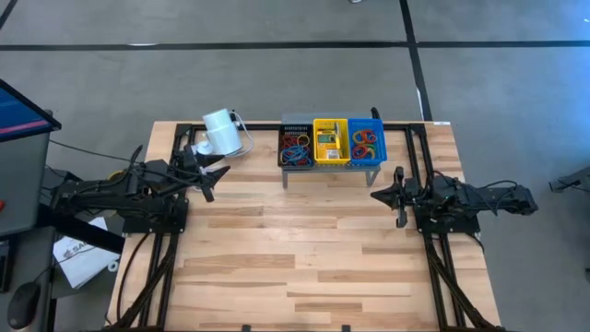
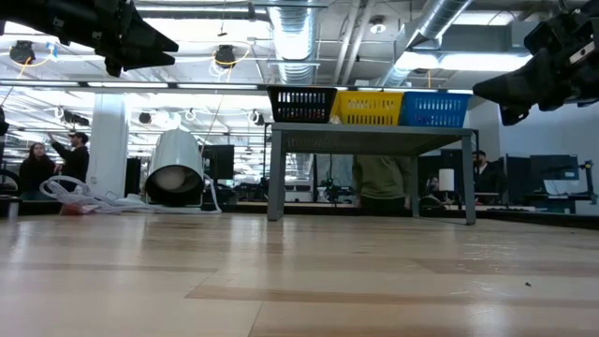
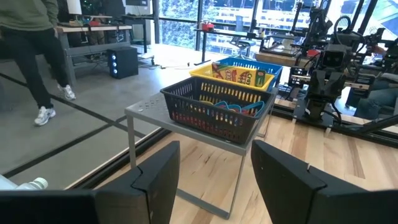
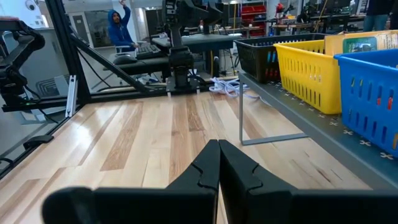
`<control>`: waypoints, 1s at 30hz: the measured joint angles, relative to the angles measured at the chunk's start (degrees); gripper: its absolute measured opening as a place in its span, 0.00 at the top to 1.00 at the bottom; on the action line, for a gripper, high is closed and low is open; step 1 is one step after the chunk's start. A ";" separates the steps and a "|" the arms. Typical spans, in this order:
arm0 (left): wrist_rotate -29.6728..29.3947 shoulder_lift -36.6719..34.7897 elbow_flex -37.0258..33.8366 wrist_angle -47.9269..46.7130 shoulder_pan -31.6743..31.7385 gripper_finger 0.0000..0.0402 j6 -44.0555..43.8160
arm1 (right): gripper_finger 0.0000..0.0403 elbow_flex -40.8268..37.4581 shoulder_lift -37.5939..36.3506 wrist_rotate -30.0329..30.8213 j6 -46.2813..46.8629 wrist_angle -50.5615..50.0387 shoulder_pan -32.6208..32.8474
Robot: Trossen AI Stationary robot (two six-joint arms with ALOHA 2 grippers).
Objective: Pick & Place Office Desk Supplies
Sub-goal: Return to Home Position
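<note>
Left tool point(image 1: 210, 177) wide, empty; right tool point(image 1: 385, 195) pinched closed; both above the tabletop point(image 1: 304, 249). Rubber bands point(image 1: 295, 148) and crayon boxes point(image 1: 329, 141) sit binned on the shelf point(image 1: 318, 167). You'd likely pinch floppy bands in bunches, grip light, stiff boxes by the sides.

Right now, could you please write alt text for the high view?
A black bin, yellow bin and blue bin line a grey shelf at the table's far edge. The left gripper is open, the right gripper shut.
</note>
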 joint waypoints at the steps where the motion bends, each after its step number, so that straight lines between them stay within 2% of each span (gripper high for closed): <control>1: 0.02 -0.02 0.00 0.02 0.00 0.52 -0.02 | 1.00 0.00 0.00 0.00 0.00 0.00 0.00; 9: 1.05 -4.55 -0.55 0.01 0.07 0.52 0.01 | 1.00 0.00 0.00 0.04 0.00 0.00 0.00; 18: 1.84 -20.75 -8.79 -0.05 -0.13 0.52 -0.05 | 1.00 0.00 0.00 0.07 0.02 0.00 0.00; 23: 4.83 -20.25 -9.11 -0.64 -0.20 0.52 0.00 | 1.00 0.00 0.00 0.13 0.02 0.02 0.00; 30: 5.29 -20.61 -9.15 -0.59 -0.20 0.52 0.00 | 1.00 -0.02 0.00 0.17 0.02 0.25 0.00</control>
